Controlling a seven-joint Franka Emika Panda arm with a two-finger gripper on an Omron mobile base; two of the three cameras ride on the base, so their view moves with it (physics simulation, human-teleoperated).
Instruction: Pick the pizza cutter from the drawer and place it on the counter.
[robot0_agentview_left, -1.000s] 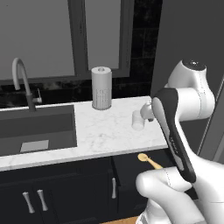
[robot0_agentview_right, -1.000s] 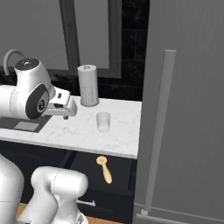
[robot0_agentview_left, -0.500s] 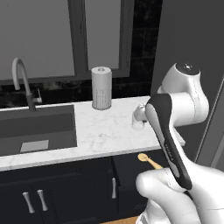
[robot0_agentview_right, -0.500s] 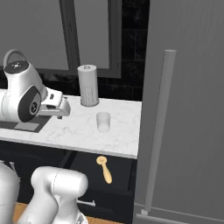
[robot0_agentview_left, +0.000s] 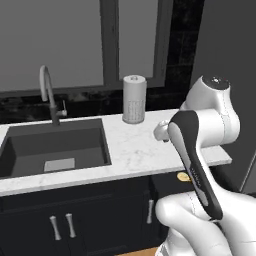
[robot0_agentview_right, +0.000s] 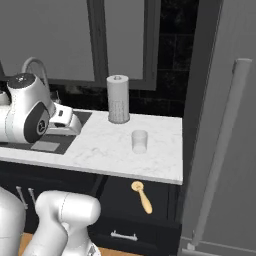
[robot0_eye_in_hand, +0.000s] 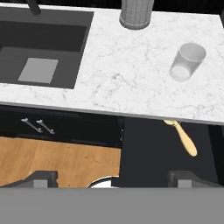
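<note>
Pizza cutter (robot0_eye_in_hand: 183, 136), tan wood with a tapered handle and small round disc, waits untouched in the pulled-out black drawer (robot0_agentview_right: 165, 205).

It lies just ahead and to the right of the two-finger gripper (robot0_eye_in_hand: 111, 176), whose jaws stand wide and hold nothing, held high while the whole robot shifts left. Beyond it spreads the white grey-veined marble counter (robot0_eye_in_hand: 131, 74), carrying a translucent cup (robot0_eye_in_hand: 187, 61) and a grey paper-towel roll (robot0_eye_in_hand: 136, 12), with a dark sink (robot0_eye_in_hand: 39, 48) farther left.
</note>
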